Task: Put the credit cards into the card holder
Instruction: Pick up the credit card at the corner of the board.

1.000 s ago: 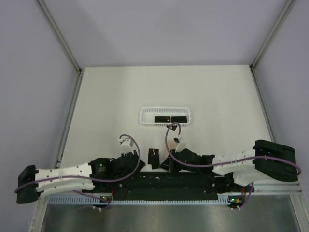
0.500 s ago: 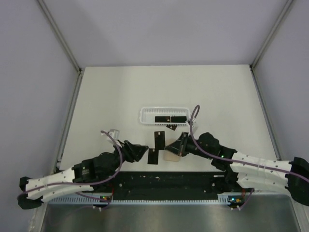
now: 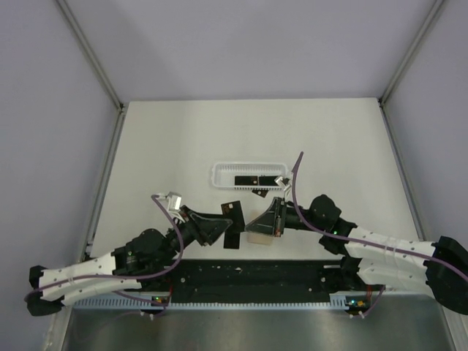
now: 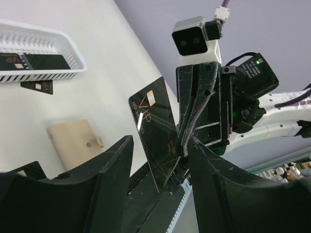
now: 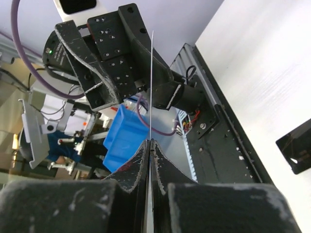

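Black plastic with gold lettering: the credit card [image 4: 155,131] stands tilted on edge, lifted clear of the table [image 4: 121,63]. My right jaws pinch it along its lower part and are closed flat on it, with no gap showing. My left jaws stand wide apart on either side of the same card, gripping nothing and, as far as I can tell, touching neither face. The tan card holder [image 4: 73,141] lies flat and unrestrained on the table just below this meeting point. More cards rest in the white basket [image 4: 48,75], one lies just outside it [image 4: 36,86], and another lies near the holder [image 3: 232,240]. I judge the main hazard to be the exchange itself. The right grip covers only a small strip of a thin, slick card, so if my left jaws close off-centre or against its slant they may lever it out. If my right jaws let go too early, the card falls to the table or onto the dark rail. A later risk is that the loose holder slides away when a card edge pushes at its mouth, whose position I cannot make out here.
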Available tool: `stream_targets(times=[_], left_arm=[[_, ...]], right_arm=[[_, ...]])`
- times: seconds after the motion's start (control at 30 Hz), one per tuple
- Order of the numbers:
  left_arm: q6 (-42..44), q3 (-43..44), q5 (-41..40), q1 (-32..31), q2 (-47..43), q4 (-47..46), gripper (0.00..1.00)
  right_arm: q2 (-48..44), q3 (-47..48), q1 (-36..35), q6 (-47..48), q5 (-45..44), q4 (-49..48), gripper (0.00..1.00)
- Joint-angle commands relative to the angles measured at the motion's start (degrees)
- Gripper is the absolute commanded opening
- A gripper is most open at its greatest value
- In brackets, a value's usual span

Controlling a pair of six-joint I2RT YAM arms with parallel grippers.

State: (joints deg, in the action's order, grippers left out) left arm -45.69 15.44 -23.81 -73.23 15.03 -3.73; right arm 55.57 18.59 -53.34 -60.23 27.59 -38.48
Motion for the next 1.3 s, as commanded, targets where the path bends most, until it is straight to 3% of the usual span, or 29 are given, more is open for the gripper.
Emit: stream_targets(times=[0.0,0.13,0.27,0.3,0.47,0.57,0.9,1.27], left_arm=[[0.4,0.1,4.8,-0.1,2.3,-8.4,0.51],[0.2,0.2,6.5,-0.1,4.7,-10.2,0.36],[0.4,0.2,7.5,-0.1,5.7,-11.3,0.06],[0.6,0.3,7.6,-0.1,5.9,-11.4,0.01],[1.1,-0.1,9.4,-0.1,6.1,-12.6,0.00],[1.5,-0.4,10.5,-0.1,6.3,-13.9,0.00],[1.5,0.4,15.2,-0.1,12.1,-18.3,0.00],[1.9,0.5,14.9,-0.1,13.4,-19.9,0.00]], right_arm=[[0.2,0.0,0.3,-1.0,3.4,-6.1,0.00],[0.1,0.1,0.3,-1.0,3.2,-5.9,0.00],[-1.0,1.0,0.3,1.2,2.0,-2.0,0.00],[-1.9,2.0,0.3,3.1,1.2,1.3,0.05],[-7.2,3.7,0.3,9.3,-3.6,10.8,0.53],[-10.1,3.9,0.3,10.7,-5.2,12.0,0.60],[-11.5,4.2,0.3,10.5,-6.1,10.6,0.57],[-8.6,4.2,0.3,8.6,-3.7,6.2,0.32]])
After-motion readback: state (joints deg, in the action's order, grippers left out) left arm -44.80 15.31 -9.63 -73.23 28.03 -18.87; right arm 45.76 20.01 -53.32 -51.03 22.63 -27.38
